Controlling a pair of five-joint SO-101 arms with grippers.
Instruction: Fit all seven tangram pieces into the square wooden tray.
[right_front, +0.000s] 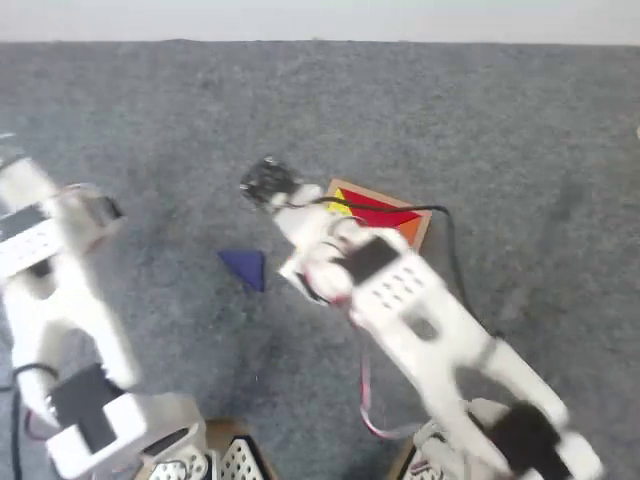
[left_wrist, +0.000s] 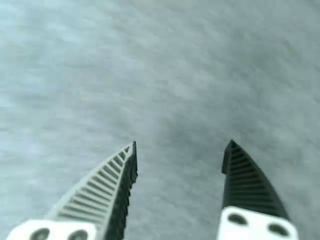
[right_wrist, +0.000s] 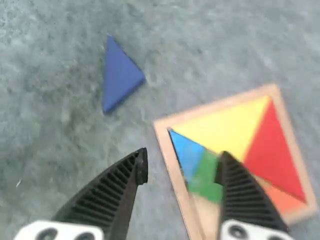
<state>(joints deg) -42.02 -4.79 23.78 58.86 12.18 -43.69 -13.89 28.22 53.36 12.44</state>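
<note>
A dark blue triangle (right_front: 244, 266) (right_wrist: 119, 74) lies flat on the grey carpet, apart from the square wooden tray (right_front: 423, 228) (right_wrist: 163, 145). In the tray I see a yellow triangle (right_wrist: 227, 126), a red triangle (right_wrist: 271, 148), a light blue piece (right_wrist: 186, 152), a green piece (right_wrist: 206, 176) and an orange piece (right_wrist: 283, 198). My right gripper (right_wrist: 181, 165) hangs open above the tray's near corner, between tray and blue triangle. My left gripper (left_wrist: 180, 149) is open over bare carpet; its arm (right_front: 60, 290) stands at the left of the high view.
The right arm (right_front: 400, 300) covers most of the tray in the high view, and its black cable (right_front: 440, 225) arcs over the tray's right side. Grey carpet stretches all around. The arm bases sit at the near edge.
</note>
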